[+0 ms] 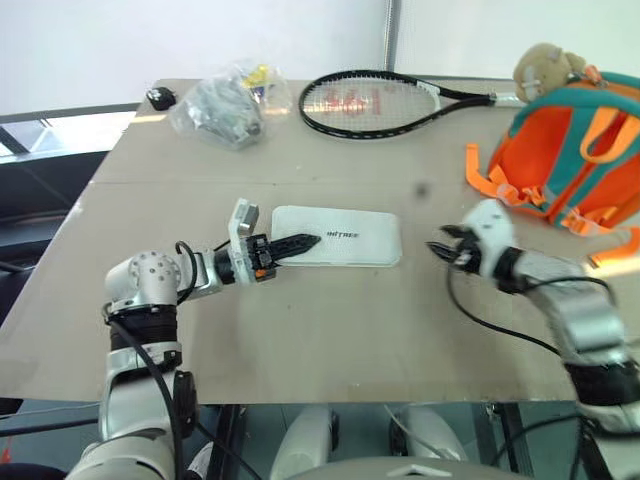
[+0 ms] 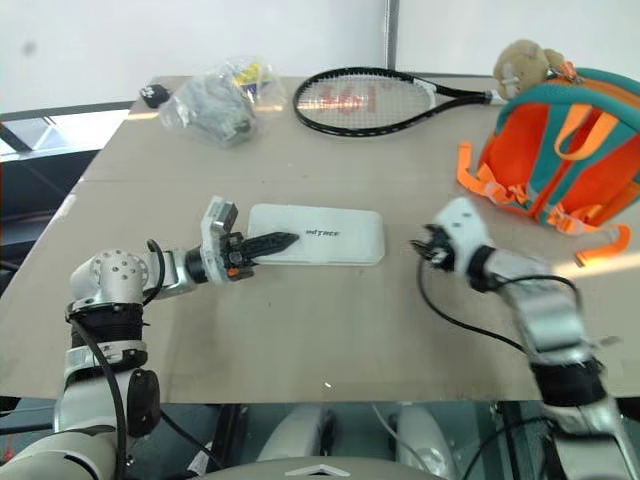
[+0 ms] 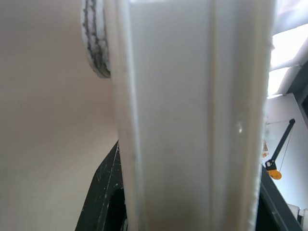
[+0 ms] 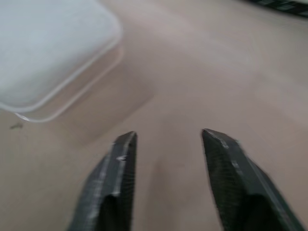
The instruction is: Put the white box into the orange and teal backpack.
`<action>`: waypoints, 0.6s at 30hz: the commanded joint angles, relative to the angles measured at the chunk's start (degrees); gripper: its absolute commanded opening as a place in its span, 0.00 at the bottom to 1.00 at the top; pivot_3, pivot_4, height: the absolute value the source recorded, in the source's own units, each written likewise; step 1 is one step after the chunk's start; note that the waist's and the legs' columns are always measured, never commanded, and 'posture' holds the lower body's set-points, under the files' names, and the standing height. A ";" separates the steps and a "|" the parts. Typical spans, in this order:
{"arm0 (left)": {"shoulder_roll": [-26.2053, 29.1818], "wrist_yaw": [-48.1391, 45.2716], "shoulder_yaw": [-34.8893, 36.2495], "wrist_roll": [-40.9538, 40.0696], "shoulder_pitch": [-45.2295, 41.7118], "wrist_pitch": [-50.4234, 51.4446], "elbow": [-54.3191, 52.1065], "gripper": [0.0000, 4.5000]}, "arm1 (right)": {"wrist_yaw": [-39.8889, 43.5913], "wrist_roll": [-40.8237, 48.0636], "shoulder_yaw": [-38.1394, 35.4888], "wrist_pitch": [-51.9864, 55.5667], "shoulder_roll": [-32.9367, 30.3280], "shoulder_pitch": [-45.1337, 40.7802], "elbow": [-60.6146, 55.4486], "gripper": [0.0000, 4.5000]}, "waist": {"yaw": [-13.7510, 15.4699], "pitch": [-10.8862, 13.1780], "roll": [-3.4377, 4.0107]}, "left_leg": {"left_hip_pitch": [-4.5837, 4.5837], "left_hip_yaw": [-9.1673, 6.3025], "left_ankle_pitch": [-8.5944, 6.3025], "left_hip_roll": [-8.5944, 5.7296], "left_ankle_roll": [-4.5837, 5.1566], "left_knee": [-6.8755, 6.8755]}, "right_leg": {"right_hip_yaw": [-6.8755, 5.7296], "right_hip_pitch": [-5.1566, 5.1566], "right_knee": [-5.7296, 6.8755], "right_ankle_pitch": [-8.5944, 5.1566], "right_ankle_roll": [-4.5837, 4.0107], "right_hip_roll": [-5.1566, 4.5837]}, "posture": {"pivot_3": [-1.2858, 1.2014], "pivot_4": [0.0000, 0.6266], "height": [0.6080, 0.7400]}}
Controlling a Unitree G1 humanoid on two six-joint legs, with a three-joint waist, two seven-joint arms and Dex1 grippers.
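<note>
White box (image 1: 337,237) flat mid-tabletop, long axis 9-to-3. My left fingers (image 1: 300,244) clamped on its 9 o'clock end; right fingers (image 4: 166,159) apart, empty, at 3. Backpack (image 1: 572,150) at 2.

we see silver-grey rounded arm shells with dark joints; black cables loop loose beside both forearms. the left gripper (image 1: 300,244) has ridged black fingers and small orange marks at its base, under a pale wrist block. the right gripper (image 4: 168,144) has two dark, scuffed fingers
</note>
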 commanded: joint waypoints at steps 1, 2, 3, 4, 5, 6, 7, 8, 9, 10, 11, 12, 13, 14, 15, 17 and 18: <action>-2.02 1.35 3.18 -4.17 0.15 -1.17 -6.17 0.26 | 0.75 10.20 -17.25 10.07 -3.66 4.16 -11.43 0.83 | -0.02 0.00 0.01 | 0.01 0.03 0.00 0.00 0.00 0.00 | 0.01 0.01 0.00 0.01 0.01 0.00 | 0.52 0.24 1.00; -2.70 2.07 3.69 -4.65 0.18 -1.36 -7.04 0.26 | 0.99 12.65 -21.00 12.56 -4.86 5.27 -12.81 0.94 | 0.03 0.00 0.00 | -0.03 0.06 -0.01 -0.01 0.01 -0.03 | 0.04 0.02 -0.02 0.01 0.02 0.00 | 0.52 0.24 1.00; -3.43 2.89 3.95 -4.98 0.29 -1.88 -8.53 0.26 | 1.28 14.70 -25.07 15.33 -6.48 6.34 -13.45 1.00 | 0.03 0.00 -0.02 | -0.03 0.07 -0.01 -0.02 0.02 0.00 | 0.04 0.04 -0.01 0.02 0.04 0.00 | 0.52 0.24 1.00; -3.88 3.49 4.06 -5.18 0.39 -2.26 -9.51 0.26 | 1.23 16.12 -27.45 17.14 -7.63 6.96 -13.72 1.00 | 0.00 0.01 -0.03 | -0.01 0.09 -0.01 -0.02 0.03 0.00 | 0.04 0.07 -0.02 0.03 0.05 0.01 | 0.52 0.24 1.00; -4.36 3.94 3.86 -4.97 0.57 -3.48 -10.83 0.26 | -0.11 16.00 -29.32 18.88 -8.76 6.82 -12.55 1.00 | -0.16 -0.01 -0.08 | 0.04 0.19 -0.02 -0.01 0.04 0.00 | 0.12 0.08 -0.02 0.03 0.05 0.01 | 0.52 0.24 1.00; -4.79 4.45 3.79 -5.13 0.63 -4.39 -12.23 0.26 | -1.25 15.77 -30.81 20.36 -10.18 6.66 -10.69 1.00 | -0.29 -0.02 -0.08 | 0.12 0.25 -0.02 0.01 0.04 -0.02 | 0.19 0.10 -0.05 0.03 0.05 0.02 | 0.52 0.24 1.00; -5.03 4.69 3.68 -5.35 0.68 -5.24 -13.60 0.26 | -2.15 15.07 -31.34 20.55 -11.38 6.41 -8.73 1.00 | -0.31 -0.02 -0.09 | 0.19 0.33 -0.03 0.03 0.05 -0.02 | 0.27 0.10 -0.06 0.03 0.05 0.03 | 0.52 0.24 1.00; -5.21 4.82 3.57 -5.64 0.68 -5.98 -14.83 0.26 | -3.50 13.80 -31.15 20.51 -12.65 5.84 -6.58 1.00 | -0.34 -0.02 -0.10 | 0.23 0.38 -0.03 0.03 0.06 -0.03 | 0.34 0.10 -0.05 0.03 0.05 0.03 | 0.52 0.24 1.00; -5.29 5.03 3.40 -5.81 0.65 -6.64 -15.88 0.26 | -4.78 13.49 -30.94 20.18 -12.88 4.24 -4.19 1.00 | -0.39 -0.02 -0.10 | 0.24 0.39 -0.03 0.04 0.06 -0.03 | 0.34 0.10 -0.05 0.03 0.05 0.03 | 0.52 0.24 1.00; -5.44 5.51 3.38 -6.09 0.52 -7.03 -16.58 0.26 | -6.19 13.34 -30.58 19.77 -12.76 2.10 -1.60 1.00 | -0.43 -0.02 -0.10 | 0.25 0.44 -0.03 0.05 0.06 -0.02 | 0.39 0.10 -0.03 0.03 0.05 0.03 | 0.52 0.24 1.00; -5.53 6.21 3.34 -6.40 0.13 -7.07 -17.07 0.26 | -7.07 13.00 -29.32 18.53 -12.77 -0.63 1.63 1.00 | -0.44 -0.02 -0.10 | 0.27 0.51 -0.03 0.05 0.07 -0.02 | 0.44 0.10 -0.03 0.03 0.05 0.03 | 0.52 0.24 1.00; -5.57 6.77 3.29 -6.68 -0.12 -7.07 -17.35 0.26 | -7.52 12.85 -28.40 17.62 -12.78 -2.45 3.79 1.00 | -0.47 -0.02 -0.10 | 0.27 0.57 -0.03 0.06 0.08 -0.02 | 0.48 0.10 -0.02 0.03 0.05 0.03 | 0.52 0.24 1.00; -5.51 7.10 3.04 -6.70 -0.34 -7.35 -17.63 0.26 | -7.44 12.66 -27.02 16.41 -12.90 -4.16 5.85 1.00 | -0.48 -0.02 -0.10 | 0.28 0.67 -0.03 0.07 0.08 0.00 | 0.53 0.10 -0.01 0.03 0.05 0.05 | 0.52 0.24 1.00; -5.61 7.72 3.04 -6.83 -0.70 -7.55 -17.78 0.26 | -7.34 12.12 -25.01 14.73 -12.90 -6.69 8.99 1.00 | -0.50 -0.02 -0.10 | 0.28 0.79 -0.03 0.07 0.08 0.00 | 0.54 0.10 -0.01 0.03 0.05 0.05 | 0.52 0.24 1.00; -5.70 8.51 3.06 -6.81 -1.02 -7.80 -17.88 0.26 | -7.03 10.92 -22.45 12.00 -12.87 -9.68 13.11 1.00 | -0.51 -0.02 -0.10 | 0.25 0.90 -0.03 0.08 0.08 0.01 | 0.51 0.10 -0.01 0.03 0.05 0.07 | 0.52 0.24 1.00; -5.59 9.70 2.80 -6.33 -1.29 -8.64 -18.09 0.26 | -5.19 9.70 -18.35 7.64 -12.71 -14.65 19.89 1.00 | -0.49 -0.01 -0.10 | 0.18 1.02 -0.03 0.14 0.08 0.06 | 0.50 0.09 0.04 0.03 0.06 0.10 | 0.52 0.24 1.00; -5.52 10.26 2.80 -6.18 -1.30 -9.02 -18.04 0.26 | -4.39 8.90 -16.46 5.19 -12.63 -16.94 22.93 1.00 | -0.41 -0.02 -0.11 | 0.12 1.06 -0.03 0.14 0.09 0.06 | 0.47 0.09 0.03 0.03 0.06 0.10 | 0.52 0.24 1.00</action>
